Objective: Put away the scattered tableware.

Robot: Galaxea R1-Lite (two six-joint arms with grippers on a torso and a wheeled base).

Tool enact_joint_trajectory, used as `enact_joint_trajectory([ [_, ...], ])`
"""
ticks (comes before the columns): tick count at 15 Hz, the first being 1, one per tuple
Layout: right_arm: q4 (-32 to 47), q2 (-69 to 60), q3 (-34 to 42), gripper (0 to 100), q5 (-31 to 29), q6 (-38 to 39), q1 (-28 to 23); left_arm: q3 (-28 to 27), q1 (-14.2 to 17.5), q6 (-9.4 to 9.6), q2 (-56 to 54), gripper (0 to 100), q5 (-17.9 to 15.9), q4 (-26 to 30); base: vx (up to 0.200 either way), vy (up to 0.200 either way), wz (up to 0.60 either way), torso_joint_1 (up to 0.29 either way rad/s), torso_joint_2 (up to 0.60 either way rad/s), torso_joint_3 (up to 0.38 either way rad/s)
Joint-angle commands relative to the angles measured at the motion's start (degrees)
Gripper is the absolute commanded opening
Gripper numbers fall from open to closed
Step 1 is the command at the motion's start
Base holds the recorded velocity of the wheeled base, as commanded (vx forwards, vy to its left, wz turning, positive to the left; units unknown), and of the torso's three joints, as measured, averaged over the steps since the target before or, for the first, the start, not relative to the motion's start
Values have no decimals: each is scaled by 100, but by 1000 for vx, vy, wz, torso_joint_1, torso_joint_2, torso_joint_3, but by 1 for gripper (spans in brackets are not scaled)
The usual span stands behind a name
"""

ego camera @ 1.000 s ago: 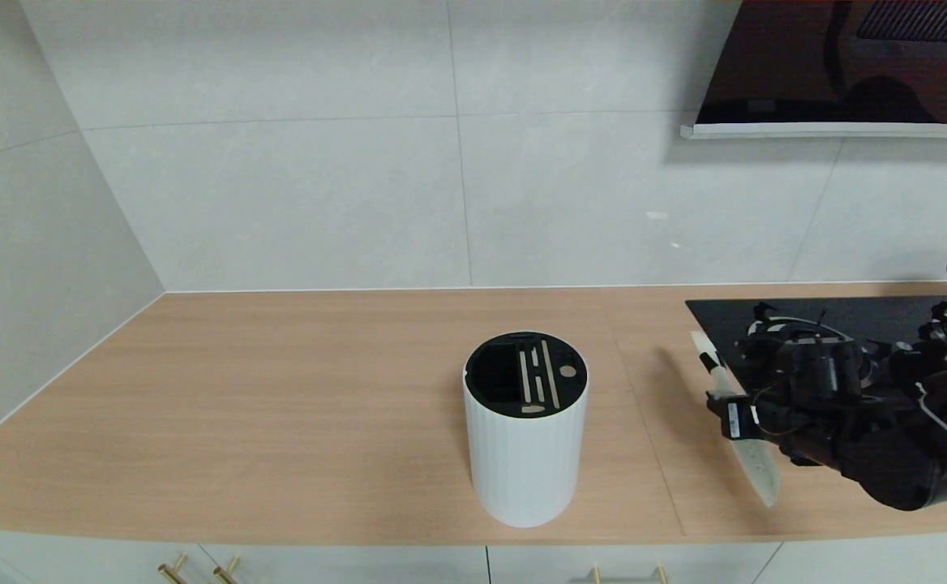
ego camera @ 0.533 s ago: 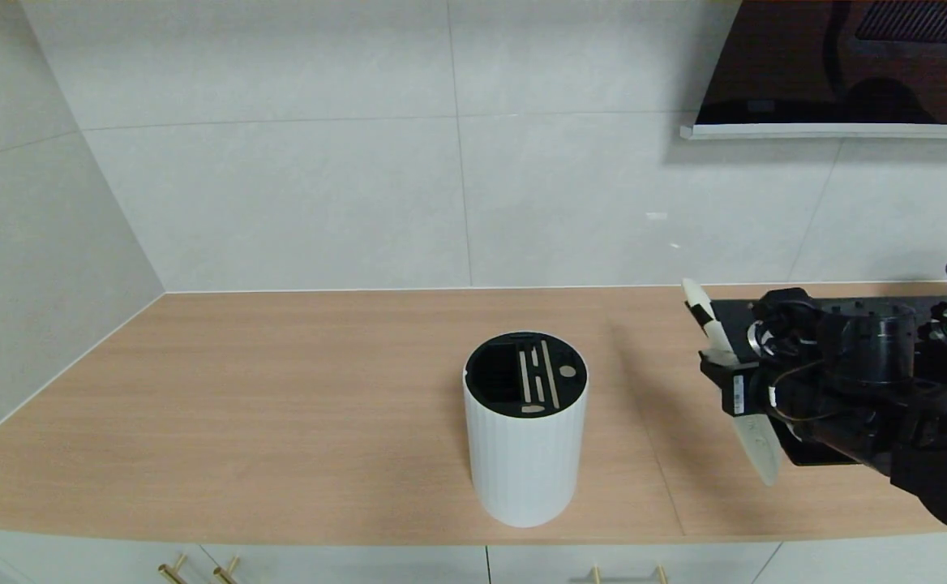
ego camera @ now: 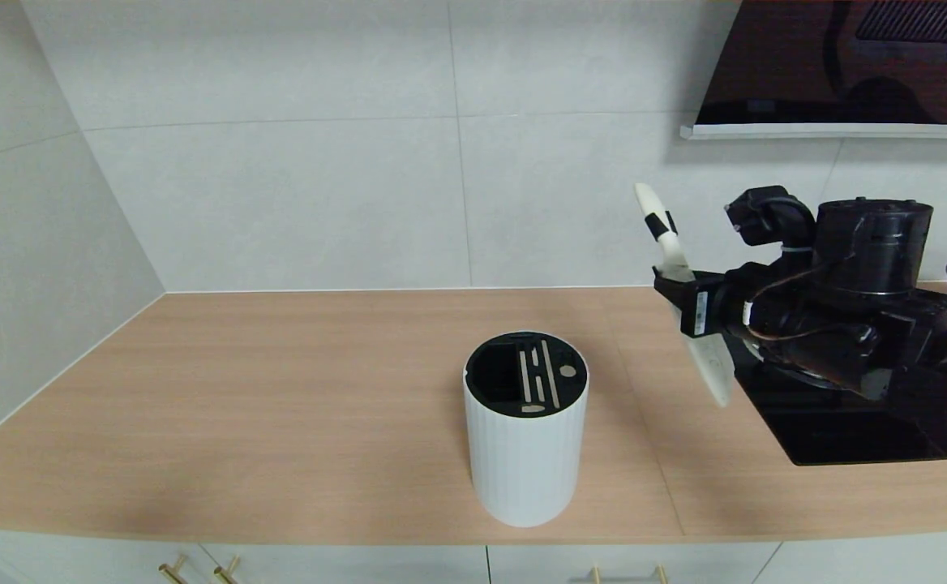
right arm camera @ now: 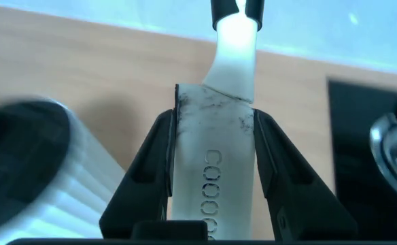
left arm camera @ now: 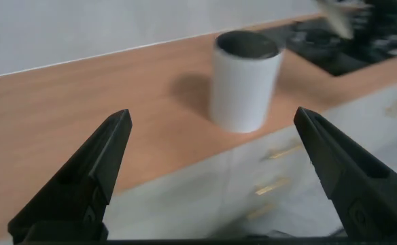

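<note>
A white knife (ego camera: pixel 707 367) is gripped at the join of handle and blade by the right gripper (ego camera: pixel 684 304), whose fingers (right arm camera: pixel 154 170) are closed against the spine and edge of the blade. The knife is held in the air to the right of the white holder (ego camera: pixel 526 430) and above the level of its slotted black top, handle up and blade tip down, slightly tilted. The holder is set upright on the wooden countertop (ego camera: pixel 279 389), with a black cooktop (ego camera: pixel 830 430) farther to its right. The left gripper (left arm camera: pixel 212 116) is spread wide and holds nothing, well apart from the holder.
</note>
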Motion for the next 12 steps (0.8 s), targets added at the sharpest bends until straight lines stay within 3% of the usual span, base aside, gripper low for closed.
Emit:
enact_joint_trajectory([
  [1, 35, -210, -71, 0, -36, 54, 339, -1145, -618, 24, 2257, 100, -343, -500, 0, 0, 0, 0, 0, 0],
  [3, -18, -280, 131, 0, -63, 54, 497, -1145, -882, -20, 2802, 100, -308, -1071, 0, 0, 0, 0, 0, 0],
  [5, 35, -562, 183, 0, -80, 81, 849, -1057, -1436, -354, 3400, 100, -132, -1405, 0, 0, 0, 0, 0, 0],
  [6, 43, -658, 219, 0, -89, 89, 1077, -1066, -1673, -565, 3602, 100, 114, -1581, 0, 0, 0, 0, 0, 0],
  [7, 43, -685, 280, 0, -116, 89, 1262, -1057, -1893, -881, 3751, 100, 333, -1959, 0, 0, 0, 0, 0, 0],
  [10, 35, -535, 359, 0, -239, 107, 1684, -943, -2596, -2499, 4235, 100, 738, -3391, 0, 0, 0, 0, 0, 0],
  [11, 35, -527, 377, 0, -239, 177, 1763, -863, -2763, -2991, 4411, 100, 773, -3927, 0, 0, 0, 0, 0, 0],
  [12, 35, -535, 403, 0, -239, 274, 1877, -767, -2868, -3369, 4586, 100, 782, -4481, 0, 0, 0, 0, 0, 0],
])
